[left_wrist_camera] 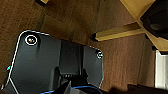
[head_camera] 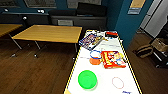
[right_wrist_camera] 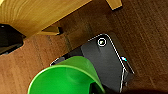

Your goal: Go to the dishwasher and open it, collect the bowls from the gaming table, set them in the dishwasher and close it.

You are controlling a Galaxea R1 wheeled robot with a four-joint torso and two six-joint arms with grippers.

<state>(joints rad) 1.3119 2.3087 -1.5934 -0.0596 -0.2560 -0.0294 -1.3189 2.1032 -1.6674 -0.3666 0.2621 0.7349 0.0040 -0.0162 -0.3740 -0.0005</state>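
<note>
— Two bowls sat on the gaming table (head_camera: 75, 65) in the head view: a wide bright green bowl (head_camera: 87, 79) near the camera end, and a smaller orange bowl (head_camera: 95, 60) further along, touching a red board-game box (head_camera: 113, 59).

— And the third one?

— A small green bowl (right_wrist_camera: 65, 79) showed large in the right wrist view, close against the robot's dark plate, above a dark wood floor (right_wrist_camera: 140, 30). It looked carried by the right hand, but I could not tell how the fingers stood. The left hand's state I could not tell either.

— So how far along was the task?

— Partway through the collecting, by my judgement. At least two bowls were still waiting on the table, and the loading and closing of the dishwasher were left. The dishwasher itself was not something I could pick out.

— What were the things like?

— The bowls were round, smooth, plain-coloured plastic. The table was long and narrow, with a glossy white top bearing printed rings and a yellow-and-black striped edge. A second flat game box (head_camera: 91, 40), blue and busy with colour, lay toward the far end, with a small red and black object (head_camera: 111, 34) beyond it. A yellow-wood table (head_camera: 50, 33) on thin metal legs stood just beside it.
</note>
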